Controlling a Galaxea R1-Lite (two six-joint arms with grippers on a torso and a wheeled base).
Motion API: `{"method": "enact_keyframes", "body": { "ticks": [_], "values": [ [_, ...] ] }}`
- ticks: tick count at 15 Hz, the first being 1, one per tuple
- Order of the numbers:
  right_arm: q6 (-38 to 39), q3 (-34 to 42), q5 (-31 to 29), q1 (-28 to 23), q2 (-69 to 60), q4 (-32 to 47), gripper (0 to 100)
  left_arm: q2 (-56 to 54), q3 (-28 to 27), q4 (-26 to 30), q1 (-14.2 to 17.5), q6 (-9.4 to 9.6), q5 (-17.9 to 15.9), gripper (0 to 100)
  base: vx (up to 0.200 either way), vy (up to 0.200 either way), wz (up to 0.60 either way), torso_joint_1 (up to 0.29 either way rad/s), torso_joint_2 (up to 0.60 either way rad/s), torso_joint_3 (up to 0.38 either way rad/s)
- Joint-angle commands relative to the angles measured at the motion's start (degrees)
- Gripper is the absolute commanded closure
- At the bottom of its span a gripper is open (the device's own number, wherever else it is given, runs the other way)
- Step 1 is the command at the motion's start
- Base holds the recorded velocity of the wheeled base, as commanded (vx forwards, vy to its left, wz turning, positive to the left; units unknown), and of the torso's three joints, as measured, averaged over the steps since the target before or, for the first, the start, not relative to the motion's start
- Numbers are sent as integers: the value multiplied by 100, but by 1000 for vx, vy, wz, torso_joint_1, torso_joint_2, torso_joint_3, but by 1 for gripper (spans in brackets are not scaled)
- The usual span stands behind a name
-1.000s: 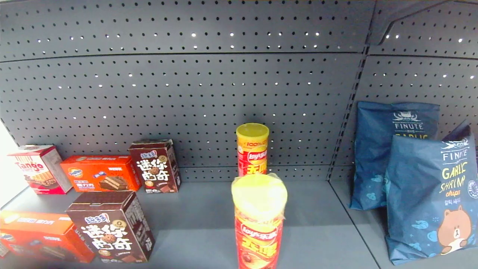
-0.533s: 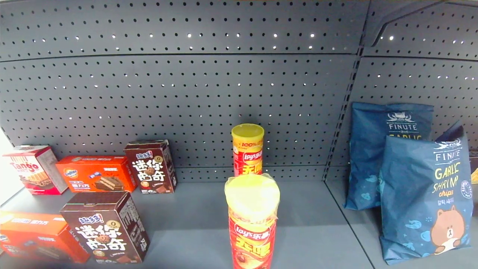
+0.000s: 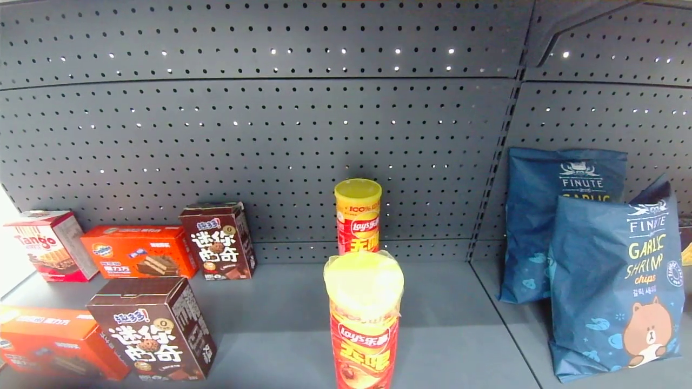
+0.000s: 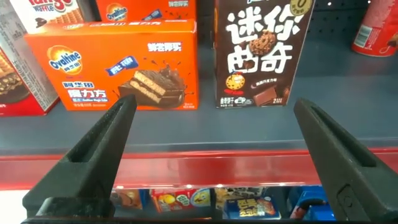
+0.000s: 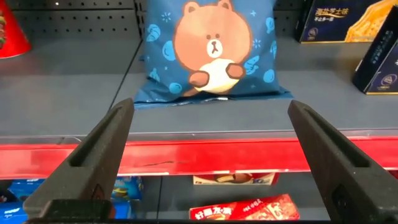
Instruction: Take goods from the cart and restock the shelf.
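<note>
On the grey shelf [image 3: 281,319] two yellow-lidded red chip cans stand one behind the other, the front can [image 3: 363,319] and the back can [image 3: 357,216]. To their left are brown cookie boxes [image 3: 151,327], orange wafer boxes [image 3: 138,251] and a red box [image 3: 48,246]. Blue chip bags [image 3: 613,286] lean at the right. My left gripper [image 4: 216,104] is open and empty in front of the shelf edge, facing an orange box [image 4: 118,65] and a brown box [image 4: 261,53]. My right gripper [image 5: 211,107] is open and empty, facing a blue bear bag [image 5: 208,50].
A red strip [image 4: 199,168] runs along the shelf's front edge, with more goods on the shelf below [image 5: 242,208]. Dark boxes [image 5: 348,22] stand beside the bear bag. The perforated back wall [image 3: 270,135] closes the shelf. Bare shelf floor lies between the boxes and the cans.
The whole head picture has shifted a little leftward, so the camera moved. The goods on the shelf keep their places.
</note>
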Motion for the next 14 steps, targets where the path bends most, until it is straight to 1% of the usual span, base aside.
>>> {"method": "enact_keyframes", "body": {
  "ticks": [1, 2, 11, 13, 14],
  "values": [
    [-1, 1, -2, 6, 7, 1, 0, -2, 0, 4, 1, 4, -4, 0, 0, 0, 0, 0, 0, 0],
    [-1, 1, -2, 6, 7, 1, 0, -2, 0, -5, 1, 4, -4, 0, 0, 200, 0, 7, 2, 2],
    [-1, 1, -2, 6, 7, 1, 0, -2, 0, -5, 1, 4, 4, 0, 0, 0, 0, 0, 0, 0],
    [-1, 1, -2, 6, 7, 1, 0, -2, 0, -5, 1, -14, 31, 0, 0, 0, 0, 0, 0, 0],
    [-1, 1, -2, 6, 7, 1, 0, -2, 0, -5, 1, -58, 31, 0, 0, 0, 0, 0, 0, 0]
  ]
}}
